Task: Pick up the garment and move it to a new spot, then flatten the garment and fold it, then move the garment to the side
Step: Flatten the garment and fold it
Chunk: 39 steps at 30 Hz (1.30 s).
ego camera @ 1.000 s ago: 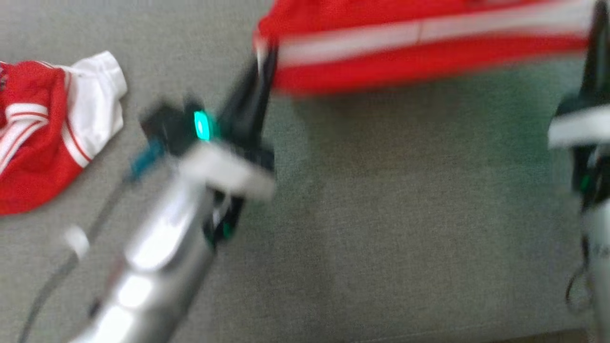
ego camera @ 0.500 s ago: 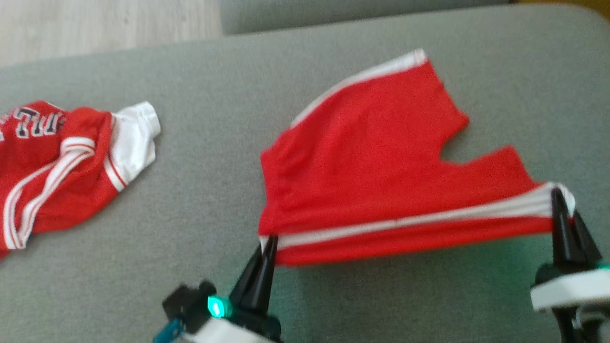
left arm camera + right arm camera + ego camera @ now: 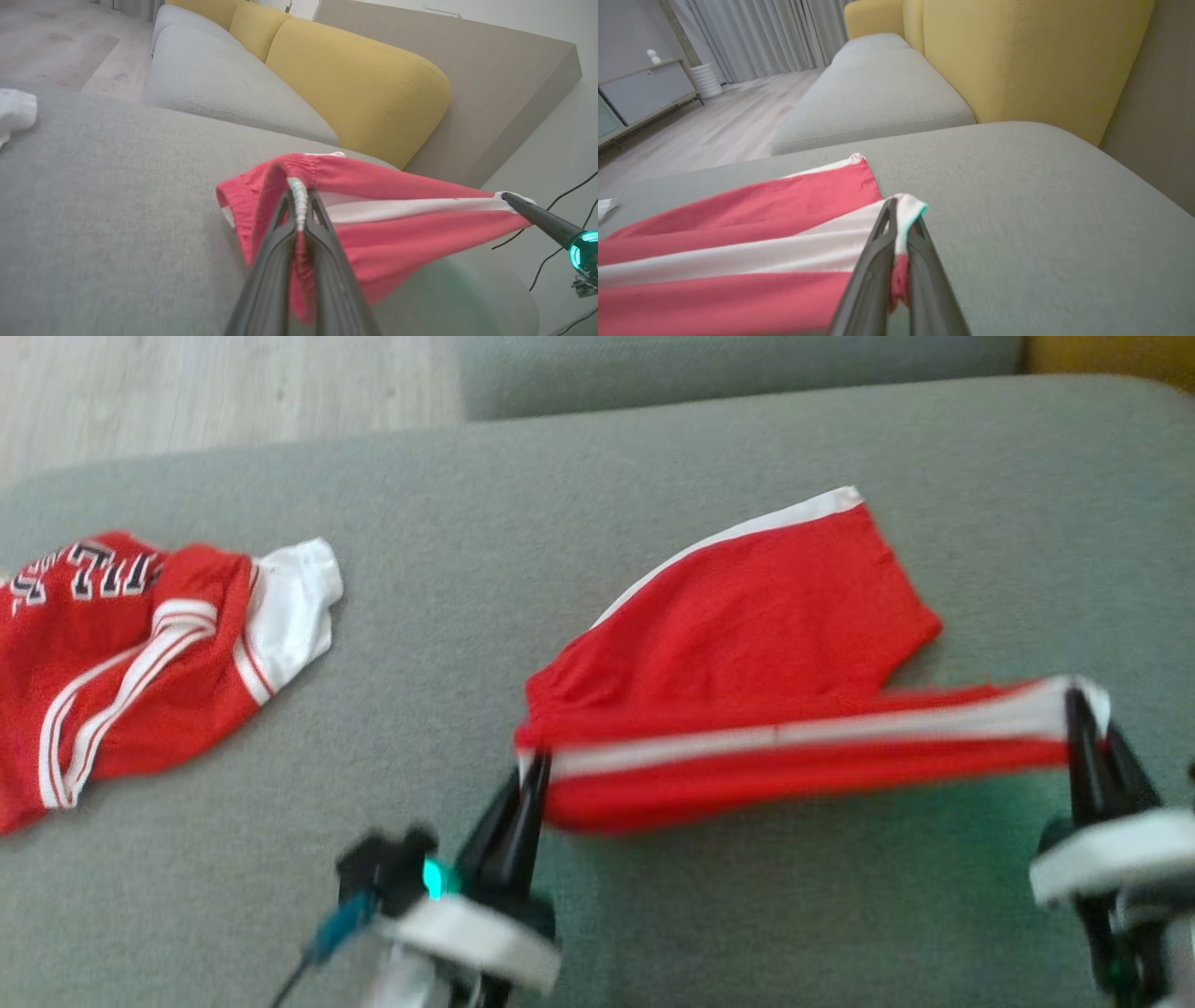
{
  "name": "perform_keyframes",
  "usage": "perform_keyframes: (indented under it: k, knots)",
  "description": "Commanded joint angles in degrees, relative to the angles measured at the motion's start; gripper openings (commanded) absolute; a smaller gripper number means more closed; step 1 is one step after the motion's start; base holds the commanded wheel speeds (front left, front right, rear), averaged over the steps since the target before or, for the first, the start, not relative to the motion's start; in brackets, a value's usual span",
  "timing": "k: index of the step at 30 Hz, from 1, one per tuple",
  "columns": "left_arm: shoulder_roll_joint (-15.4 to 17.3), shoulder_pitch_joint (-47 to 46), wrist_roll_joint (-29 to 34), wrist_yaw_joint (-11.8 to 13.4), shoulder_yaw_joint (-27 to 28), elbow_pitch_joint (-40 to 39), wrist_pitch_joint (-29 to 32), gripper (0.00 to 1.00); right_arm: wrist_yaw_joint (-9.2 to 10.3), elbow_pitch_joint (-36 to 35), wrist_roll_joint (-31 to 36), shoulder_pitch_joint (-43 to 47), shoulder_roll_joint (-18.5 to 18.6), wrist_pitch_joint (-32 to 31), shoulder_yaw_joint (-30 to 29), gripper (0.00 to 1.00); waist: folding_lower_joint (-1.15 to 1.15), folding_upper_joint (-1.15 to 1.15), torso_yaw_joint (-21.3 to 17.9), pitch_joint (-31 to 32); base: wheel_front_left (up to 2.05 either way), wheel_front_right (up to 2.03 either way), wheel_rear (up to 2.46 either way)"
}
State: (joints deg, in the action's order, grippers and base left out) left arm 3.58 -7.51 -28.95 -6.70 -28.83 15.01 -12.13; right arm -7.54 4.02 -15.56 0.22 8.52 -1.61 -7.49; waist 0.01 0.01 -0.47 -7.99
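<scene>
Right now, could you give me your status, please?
Left jaws, right jaws shut on red shorts, one each end. Shorts stretched over grey cushion. Red jersey apart, leftward.

Open grey cushion separates jersey from shorts.

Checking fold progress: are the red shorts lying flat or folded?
Partly lifted. Left hand and right hand hold the striped edge of the red shorts taut; the far leg lies flat.
</scene>
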Motion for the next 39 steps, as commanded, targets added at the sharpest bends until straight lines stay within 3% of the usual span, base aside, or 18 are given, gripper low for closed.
perform_keyframes:
  k: [1,19,22,24,25,30,39]
  knots:
    - [-0.3,-3.0,-0.4,0.7,1.7,-1.4,-0.3,0.00,0.05,-1.6,0.2,-3.0,2.1,0.2,0.8,0.00,-0.01,-0.01,1.0,-1.5,0.00,0.00,0.00]
    - [-0.7,-28.5,-14.7,5.2,-8.8,13.7,-1.9,0.00,0.05,23.1,0.9,-31.6,8.8,2.9,9.9,0.00,-0.01,-0.01,5.3,-12.3,0.00,0.00,0.00]
    - [-0.7,-30.2,-16.3,5.4,-10.7,15.6,-2.4,0.20,0.05,27.2,0.7,-34.2,9.3,3.9,11.5,0.02,-0.01,-0.01,5.7,-12.8,0.00,0.00,0.00]
    - [-0.7,-30.7,-17.1,5.4,-11.7,16.5,-2.6,0.44,0.05,29.7,0.6,-35.4,9.4,4.8,12.2,0.73,-0.01,-0.01,5.8,-12.8,0.00,0.00,0.00]
    - [-0.7,-30.9,-17.5,5.5,-12.2,16.9,-2.7,1.00,0.05,30.7,0.6,-35.8,9.4,5.3,12.3,1.00,-0.01,-0.01,5.9,-12.7,0.00,0.00,0.00]
    - [-0.7,-30.3,-16.2,6.6,-11.6,16.4,-2.8,1.00,0.05,33.8,-0.2,-35.2,9.1,9.9,12.3,1.00,-0.01,-0.01,5.9,-10.8,0.00,0.00,0.00]
    - [-0.5,-16.1,-1.0,11.4,-1.8,6.2,-2.9,1.00,0.05,30.3,-3.2,-23.7,6.0,15.0,13.3,1.00,-0.01,-0.01,4.1,-2.7,0.00,0.00,0.00]
